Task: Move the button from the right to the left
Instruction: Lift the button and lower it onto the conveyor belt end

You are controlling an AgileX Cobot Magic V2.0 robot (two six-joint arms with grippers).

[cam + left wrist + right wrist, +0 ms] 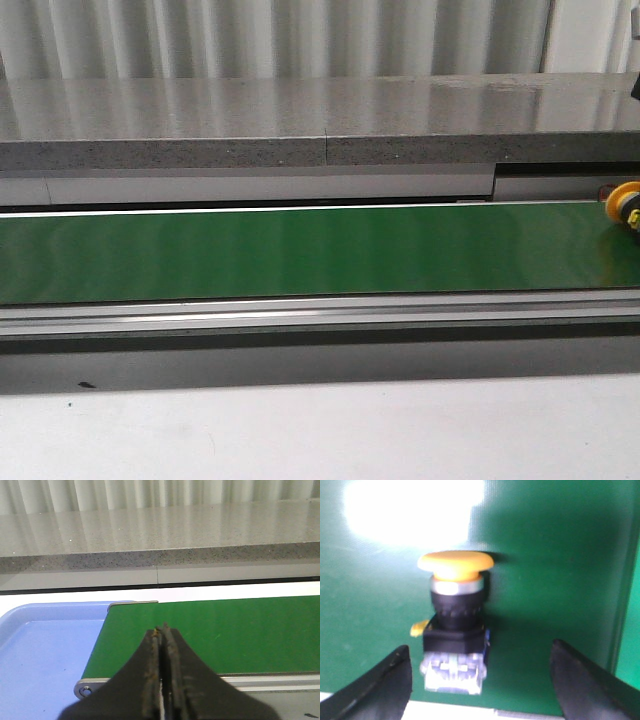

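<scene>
The button [624, 205], with its yellow-orange cap, lies on the green belt [300, 250] at the far right edge of the front view, partly cut off. In the right wrist view the button [456, 605] lies on its side on the belt, showing the cap, a black collar and a pale translucent body. My right gripper [480, 647] is open, one finger [390, 680] close beside the body and the other well apart from it. My left gripper [162, 629] is shut and empty, held level in front of the belt. Only a sliver of my right gripper shows in the front view, at the upper right edge.
A blue tray [40, 660] sits just past the belt's left end. Behind the belt runs a grey speckled stone ledge [300, 110]. An aluminium rail [300, 318] borders the belt's near side, with white tabletop [320, 430] in front.
</scene>
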